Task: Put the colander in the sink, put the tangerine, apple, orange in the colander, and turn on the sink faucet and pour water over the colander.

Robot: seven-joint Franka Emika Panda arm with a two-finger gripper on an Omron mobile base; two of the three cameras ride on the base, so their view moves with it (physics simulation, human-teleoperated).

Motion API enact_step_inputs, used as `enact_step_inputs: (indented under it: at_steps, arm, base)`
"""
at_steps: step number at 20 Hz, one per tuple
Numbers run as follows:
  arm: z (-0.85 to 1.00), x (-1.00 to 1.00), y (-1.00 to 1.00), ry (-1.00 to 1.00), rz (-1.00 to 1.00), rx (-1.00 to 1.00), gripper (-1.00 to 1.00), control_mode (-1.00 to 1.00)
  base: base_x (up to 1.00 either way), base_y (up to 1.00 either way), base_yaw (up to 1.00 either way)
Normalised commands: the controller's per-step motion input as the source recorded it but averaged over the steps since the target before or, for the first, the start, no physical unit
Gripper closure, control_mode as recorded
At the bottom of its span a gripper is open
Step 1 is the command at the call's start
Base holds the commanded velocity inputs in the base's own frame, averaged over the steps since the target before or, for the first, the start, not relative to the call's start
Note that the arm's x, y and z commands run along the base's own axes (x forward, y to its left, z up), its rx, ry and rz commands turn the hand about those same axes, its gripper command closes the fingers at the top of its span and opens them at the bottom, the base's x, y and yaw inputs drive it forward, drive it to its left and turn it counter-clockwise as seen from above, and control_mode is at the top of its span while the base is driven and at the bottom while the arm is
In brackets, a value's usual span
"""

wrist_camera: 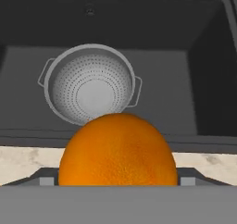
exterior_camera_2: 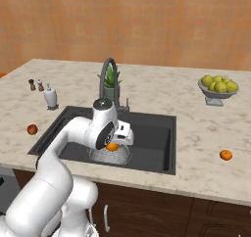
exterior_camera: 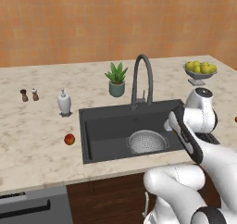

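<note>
Nearest me, an orange fruit (wrist_camera: 118, 149) sits between the two fingers of the gripper (exterior_camera_2: 113, 144). The jaws stand wide, as they must to take something this broad, and they are clamped on the fruit rather than loose. Whether it is the orange or the tangerine I cannot tell. It looks firm, smooth and fairly light, round enough to roll out of a weak pinch, so gripping across its widest middle seems right, and letting it go low would keep it from bouncing.

Just beyond, the front edge of the counter (exterior_camera: 41, 140) gives way to the dark sink (exterior_camera: 99, 121). The colander (wrist_camera: 90, 84) sits upright on the sink floor with nothing in it. It is stiff metal, best lifted by a side handle or the rim.

Further off, the apple (exterior_camera: 69, 139) lies on the counter left of the sink, and another orange fruit (exterior_camera_2: 226, 154) lies well to its right. The faucet (exterior_camera: 141, 79) arches at the back, no water showing.
</note>
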Motion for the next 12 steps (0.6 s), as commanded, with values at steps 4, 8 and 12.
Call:
enact_step_inputs:
  at_steps: [4,8,12]
  arm:
    - [0.05,0.03,0.96,-0.01,-0.17,0.00,1.00,-1.00]
    - [0.00,0.24,0.85,-0.02,-0.22,-0.01,1.00,-1.00]
    - [0.00,0.58,0.49,0.00,-0.18,-0.07,1.00,-1.00]
  base:
    - [0.00,0.00,0.00]
    - [0.00,0.00,0.00]
    - [0.00,0.00,0.00]
